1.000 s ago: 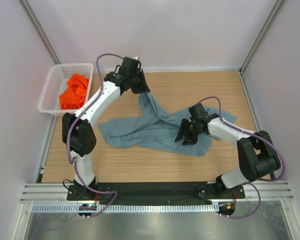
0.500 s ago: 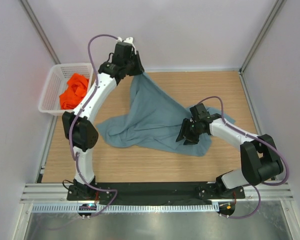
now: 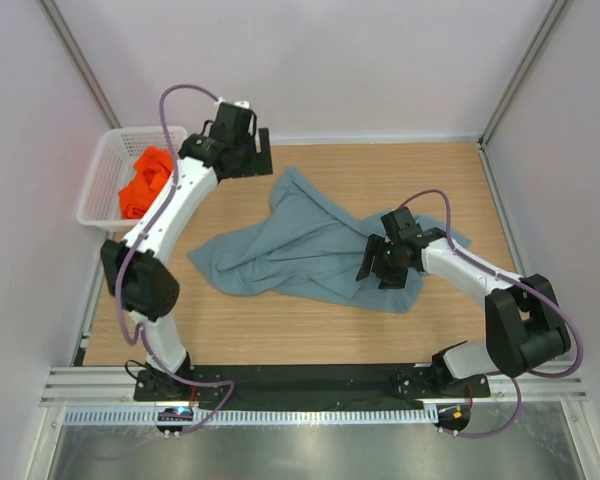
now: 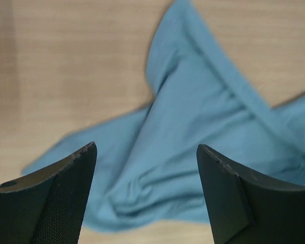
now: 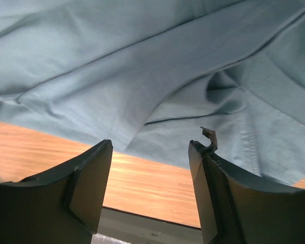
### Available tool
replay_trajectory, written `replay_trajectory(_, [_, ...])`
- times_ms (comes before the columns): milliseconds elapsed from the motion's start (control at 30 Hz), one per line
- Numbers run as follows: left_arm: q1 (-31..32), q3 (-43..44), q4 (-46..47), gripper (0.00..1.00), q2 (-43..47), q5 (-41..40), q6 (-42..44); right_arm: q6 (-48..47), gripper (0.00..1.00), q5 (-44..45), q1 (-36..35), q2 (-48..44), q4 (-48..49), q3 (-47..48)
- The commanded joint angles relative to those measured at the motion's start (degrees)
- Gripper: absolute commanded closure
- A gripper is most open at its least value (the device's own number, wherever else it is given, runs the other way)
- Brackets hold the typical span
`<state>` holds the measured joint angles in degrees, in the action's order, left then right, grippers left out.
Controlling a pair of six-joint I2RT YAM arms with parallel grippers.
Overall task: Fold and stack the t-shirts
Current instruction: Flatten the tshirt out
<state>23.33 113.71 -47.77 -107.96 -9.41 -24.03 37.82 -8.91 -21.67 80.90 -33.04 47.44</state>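
Top external view shows two t-shirts: the grey-blue t-shirt (image 3: pixel 300 250) lies crumpled mid-table (image 3: pixel 430 180), and the orange t-shirt (image 3: pixel 145 185) is bunched in the single white basket (image 3: pixel 98 180) at far left. The left gripper (image 3: pixel 252 155) hovers beyond the grey-blue shirt's far corner, the right gripper (image 3: pixel 380 265) over its right side. Only the wrist views show both pincers parted and empty.

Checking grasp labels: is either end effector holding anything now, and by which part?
Nothing is held. The left end effector hangs open above the grey-blue t-shirt; the right end effector is open too, over that shirt's edge.
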Motion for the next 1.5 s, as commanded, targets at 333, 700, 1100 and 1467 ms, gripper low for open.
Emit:
replay_trajectory(333, [3.4, -45.8, -7.2, 0.28, 42.6, -0.6, -9.4, 3.3, 0.23, 6.7, 7.6, -5.7, 5.7, -9.3])
replay_trajectory(700, [3.2, -50.8, -13.3, 0.15, 50.3, -0.8, -15.9, -2.8, 0.23, 7.2, 16.7, 2.4, 4.3, -1.4])
replay_trajectory(1100, [1.7, -49.6, -14.0, 0.30, 46.2, -3.2, -18.9, 3.4, 0.36, -0.2, 16.7, 1.6, 5.1, 3.0])
replay_trajectory(1467, [-1.0, -46.7, -13.5, 0.39, 41.4, -2.1, -16.6, 11.7, 0.52, 3.6, 16.7, 7.0, 6.8, 4.7])
